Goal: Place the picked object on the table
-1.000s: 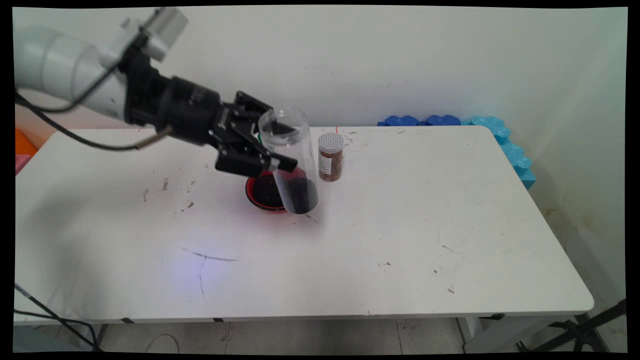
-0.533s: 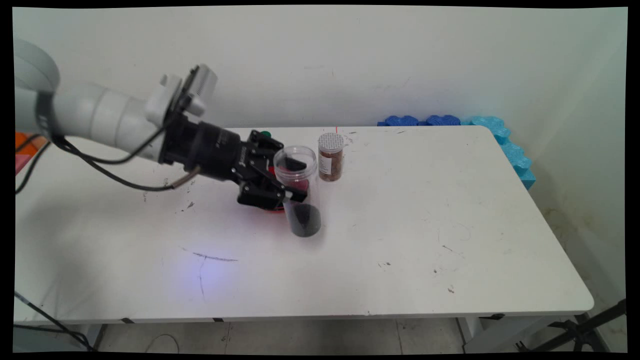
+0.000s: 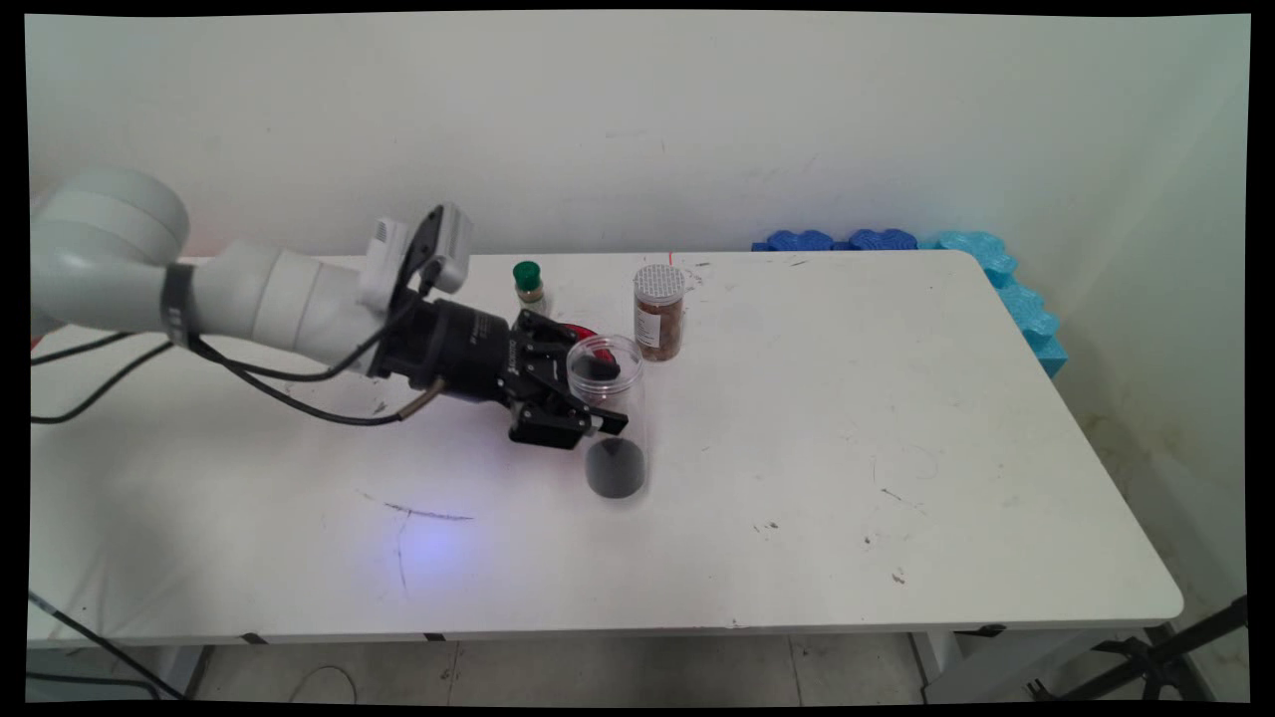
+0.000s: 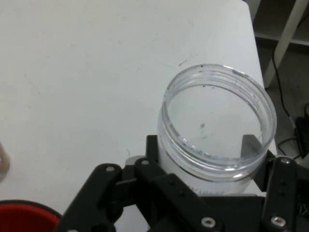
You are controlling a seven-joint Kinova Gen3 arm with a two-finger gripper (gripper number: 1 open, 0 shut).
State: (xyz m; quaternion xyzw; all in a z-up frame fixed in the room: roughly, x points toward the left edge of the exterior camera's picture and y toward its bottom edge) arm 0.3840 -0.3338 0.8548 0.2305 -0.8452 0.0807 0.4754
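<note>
End effector (image 3: 588, 398) closed on the clear open jar (image 3: 610, 418), one finger either side of its wall near the rim. Over the last second the jar has been lowered and righted; it is now held just above the worktop (image 3: 847, 478), dark contents at its base. Red bowl (image 3: 578, 334) just behind the jar; brown spice jar (image 3: 658, 313) and green-capped bottle (image 3: 528, 282) beyond.

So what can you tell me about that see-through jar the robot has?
The clear plastic jar is a tall round tube with no lid, its threaded mouth open at the top. Something dark fills only its bottom part. It is held nearly upright just above the white table. The black gripper is shut on its upper part, one finger on each side. A red bowl sits just behind it, and a brown spice jar stands nearby, not touching.
</note>
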